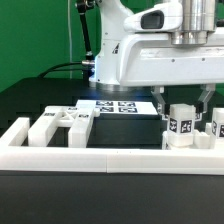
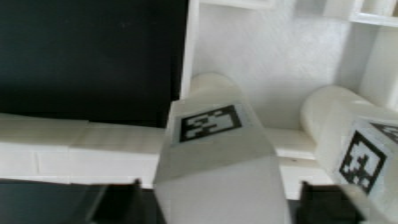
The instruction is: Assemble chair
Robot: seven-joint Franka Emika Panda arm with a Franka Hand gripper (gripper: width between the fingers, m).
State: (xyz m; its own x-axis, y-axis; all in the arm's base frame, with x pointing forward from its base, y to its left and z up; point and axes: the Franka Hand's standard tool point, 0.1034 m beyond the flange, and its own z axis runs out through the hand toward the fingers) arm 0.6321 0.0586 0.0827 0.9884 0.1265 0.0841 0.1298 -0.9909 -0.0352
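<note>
- Between jaws of pincer (image 1: 185, 104): upright white square plastic bar (image 1: 182, 125), tagged; cannot tell whether clamped or merely straddled.
- Just beside pincer: second white tagged bar (image 1: 214, 124), separate.
- Well apart from pincer: loose white blocky panels (image 1: 60, 124), unjoined.
- Judged early; most joining left.

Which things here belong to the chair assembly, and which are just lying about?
Job in hand: tagged chair part under the gripper; loose chair parts at the exterior view's left.
Lying about: marker board; border rail.
</note>
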